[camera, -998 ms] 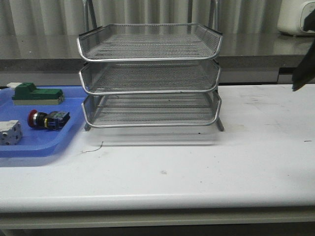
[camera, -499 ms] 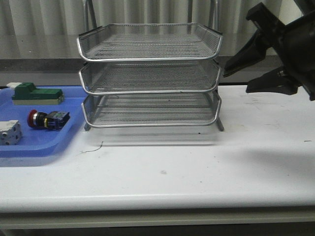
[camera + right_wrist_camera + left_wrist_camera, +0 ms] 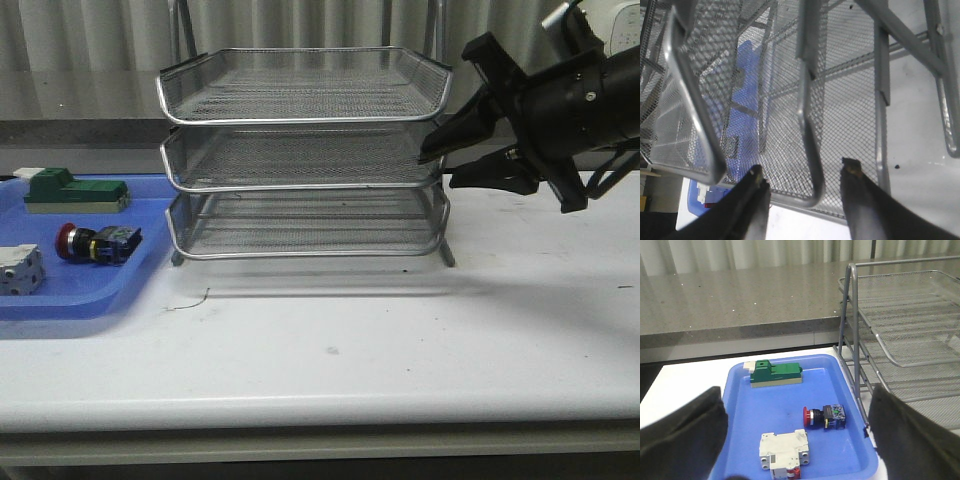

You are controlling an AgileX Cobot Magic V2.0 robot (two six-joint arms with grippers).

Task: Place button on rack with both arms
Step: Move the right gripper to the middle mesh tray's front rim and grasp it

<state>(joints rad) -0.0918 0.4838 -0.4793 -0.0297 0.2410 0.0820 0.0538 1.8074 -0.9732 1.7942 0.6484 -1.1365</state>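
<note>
The button (image 3: 95, 243), red-headed with a black body, lies on its side in the blue tray (image 3: 70, 300) to the left of the rack (image 3: 300, 120). In the left wrist view the button (image 3: 824, 417) lies below and between the wide-apart fingers of my open left gripper (image 3: 795, 392), which is held high and short of the tray (image 3: 740, 405). My right gripper (image 3: 438, 170) is open at the right front corner of the rack's middle tier. In the right wrist view that tier's rim (image 3: 807, 125) runs between the fingers of the right gripper (image 3: 805, 172), not clamped.
A green-and-white block (image 3: 75, 192) sits at the tray's back and a white block (image 3: 18, 268) at its front left. A grey counter ledge (image 3: 520, 110) runs behind the rack. Bare white table (image 3: 330, 350) lies in front.
The right arm has swung in from the right edge of the front view and leftward to the rack's middle tier corner, jaws open. Button and rack have not moved.
</note>
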